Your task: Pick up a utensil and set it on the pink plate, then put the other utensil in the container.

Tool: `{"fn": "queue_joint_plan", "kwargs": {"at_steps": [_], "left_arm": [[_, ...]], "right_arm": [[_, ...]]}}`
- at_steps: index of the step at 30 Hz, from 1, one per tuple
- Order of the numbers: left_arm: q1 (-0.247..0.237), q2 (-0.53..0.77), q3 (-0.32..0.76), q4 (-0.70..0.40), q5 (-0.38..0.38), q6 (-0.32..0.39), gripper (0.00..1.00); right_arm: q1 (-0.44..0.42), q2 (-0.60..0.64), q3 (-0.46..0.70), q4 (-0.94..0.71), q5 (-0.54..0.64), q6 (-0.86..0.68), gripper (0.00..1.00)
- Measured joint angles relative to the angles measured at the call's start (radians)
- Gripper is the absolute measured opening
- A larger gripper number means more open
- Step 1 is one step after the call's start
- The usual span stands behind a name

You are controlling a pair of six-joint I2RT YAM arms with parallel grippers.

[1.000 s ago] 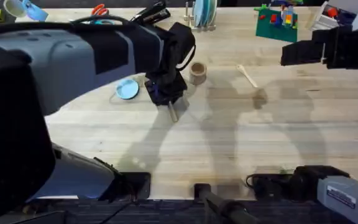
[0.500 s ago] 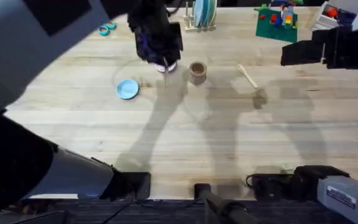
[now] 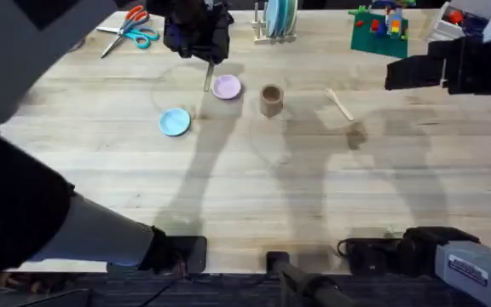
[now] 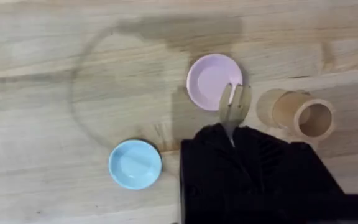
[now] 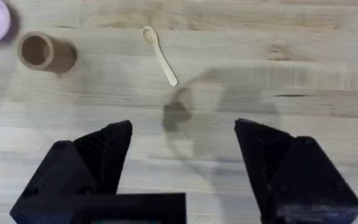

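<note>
Surface: pale wooden planks (image 3: pixel 254 188), bare and open across the whole near half, with soft arm shadows lying over the middle.
Far edge, left to right: orange and blue scissors (image 3: pixel 126 23) at about 11 o'clock from the middle of the surface, a small rack of upright plates (image 3: pixel 278 19) at 12, a green board of toy bricks (image 3: pixel 380 26) at 1.
Left arm: rises large and dark over the left side in the overhead view; its jaws (image 3: pixel 208 61) hang at the far middle, clenched on the fork (image 4: pixel 232 107).
Fork: upright in the left jaws, tines pointing down; in the left wrist view the tines overlap the rim of the pink plate (image 4: pixel 214 81). I cannot tell whether it touches.
Blue plate: light blue plate (image 3: pixel 175 122) sits near the pink plate, at its 8 o'clock, apart from it.
Pink plate: nothing lies flat on it.
Container: tan cup (image 3: pixel 270 100) stands upright just beside the pink plate, at its 4 o'clock, a small gap between them.
Spoon: wooden spoon (image 3: pixel 339 104) lies flat at the cup's 3 o'clock, well apart, bowl end toward the far edge.
Right arm: its jaws (image 5: pixel 182 165) are released, spread wide, held above bare planks to the spoon's right.
Open room: bare boards lie all around the spoon.
</note>
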Motion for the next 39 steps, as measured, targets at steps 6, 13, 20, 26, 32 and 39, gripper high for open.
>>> {"fn": "queue_joint_plan", "kwargs": {"at_steps": [6,13,20,26,32,39], "left_arm": [[0.0,0.066,0.002,0.003,0.001,0.046,0.041],[0.0,0.203,0.066,0.018,0.002,0.07,0.041],[0.0,0.276,0.109,0.033,0.005,0.082,0.041],[0.0,0.331,0.109,0.043,0.008,0.085,0.041],[0.0,0.346,0.11,0.076,0.008,0.085,0.041],[0.0,0.346,0.11,0.072,0.008,0.085,0.041]], "right_arm": [[0.0,0.0,0.0,0.0,0.0,0.0,0.994],[0.0,0.0,0.0,0.0,0.0,0.0,0.994],[0.0,0.0,0.0,0.0,0.0,0.0,0.995],[0.0,0.0,0.0,0.0,0.0,0.0,0.995],[0.0,0.0,0.0,0.0,0.0,0.0,0.995],[0.0,0.0,0.0,0.0,0.0,0.0,0.995]]}}
